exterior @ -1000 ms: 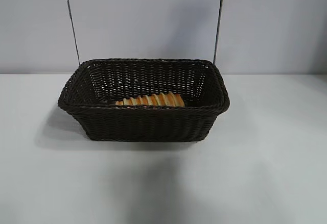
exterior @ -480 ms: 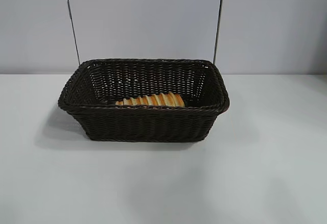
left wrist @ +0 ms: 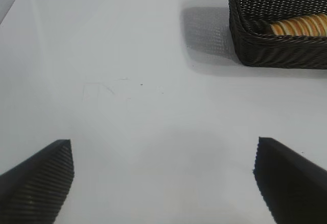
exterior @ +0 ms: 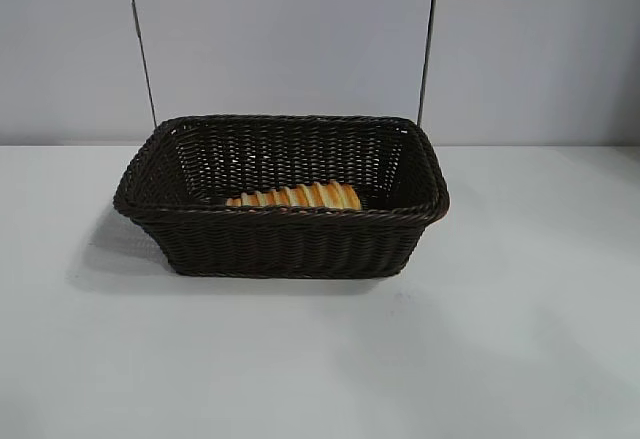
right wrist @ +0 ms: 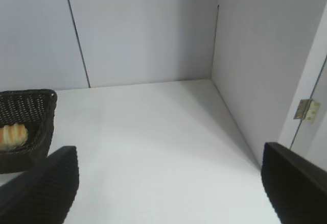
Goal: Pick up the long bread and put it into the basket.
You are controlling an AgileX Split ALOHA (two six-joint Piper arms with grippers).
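Observation:
The long bread [exterior: 295, 197], golden-brown with crosswise ridges, lies inside the dark brown wicker basket [exterior: 280, 244] at the middle of the white table. It also shows in the left wrist view [left wrist: 301, 25] within the basket [left wrist: 276, 53], and in the right wrist view [right wrist: 13, 134] within the basket [right wrist: 36, 147]. My left gripper [left wrist: 163, 175] is open and empty above bare table, away from the basket. My right gripper [right wrist: 171, 180] is open and empty above bare table, beside the basket. Neither gripper shows in the exterior view.
A white table [exterior: 520, 339] spreads around the basket. Grey wall panels [exterior: 300, 39] stand behind it. In the right wrist view a side wall [right wrist: 265, 55] and a door hinge [right wrist: 305, 109] bound the table's right side.
A faint shadow on the table in front of the basket has faded. The bread and basket have not moved.

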